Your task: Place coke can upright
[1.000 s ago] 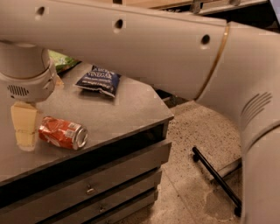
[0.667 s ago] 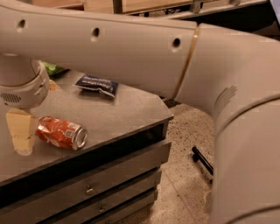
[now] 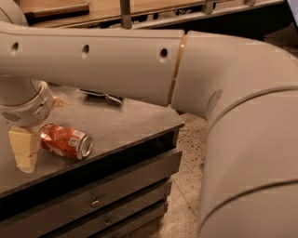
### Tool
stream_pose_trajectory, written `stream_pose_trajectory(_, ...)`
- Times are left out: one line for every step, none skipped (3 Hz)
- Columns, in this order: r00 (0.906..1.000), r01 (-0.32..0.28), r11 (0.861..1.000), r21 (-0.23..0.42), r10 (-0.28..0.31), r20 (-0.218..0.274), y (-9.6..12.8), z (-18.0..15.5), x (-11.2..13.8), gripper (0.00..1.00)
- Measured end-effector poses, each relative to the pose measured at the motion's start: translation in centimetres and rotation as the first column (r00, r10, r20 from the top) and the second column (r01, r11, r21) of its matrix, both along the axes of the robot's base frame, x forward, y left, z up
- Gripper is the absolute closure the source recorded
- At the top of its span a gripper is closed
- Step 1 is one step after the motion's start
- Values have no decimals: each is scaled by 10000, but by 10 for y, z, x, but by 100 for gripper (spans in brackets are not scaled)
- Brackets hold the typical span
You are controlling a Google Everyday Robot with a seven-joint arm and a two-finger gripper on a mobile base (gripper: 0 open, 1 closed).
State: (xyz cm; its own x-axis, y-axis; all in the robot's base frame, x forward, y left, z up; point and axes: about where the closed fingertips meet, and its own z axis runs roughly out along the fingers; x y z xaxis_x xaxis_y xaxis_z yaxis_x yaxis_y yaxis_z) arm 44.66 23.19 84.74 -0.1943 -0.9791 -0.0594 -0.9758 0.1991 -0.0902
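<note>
I see a dark grey bench (image 3: pixel 135 122) with stacked drawers (image 3: pixel 121 183) below its front edge. Pale speckled floor (image 3: pixel 191 148) runs past its right corner, and wooden boards (image 3: pixel 149 6) lie beyond the far edge. The pincer (image 3: pixel 24 155) hangs near the left front edge.

Single camera, looked from above, down and leftward along the robot's own arm (image 3: pixel 116 65). The arm was very near and filled the top and right of frame. Beyond it were the drawer cabinet (image 3: pixel 116 183) and speckled floor (image 3: pixel 188 158). Gripper (image 3: pixel 23 155) sat at the left edge, over the cabinet top.
</note>
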Motion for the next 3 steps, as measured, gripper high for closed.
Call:
stream_pose_trajectory(9983, 578, 9983, -54, -578, -104, -2, -13, -1, 0)
stream_pose_trajectory(9967, 787, 9969, -90, -788, -190, 2, -21, -1, 21)
stream_pose_trajectory(9968, 750, 9971, -82, -752, -272, 5, -22, -1, 44)
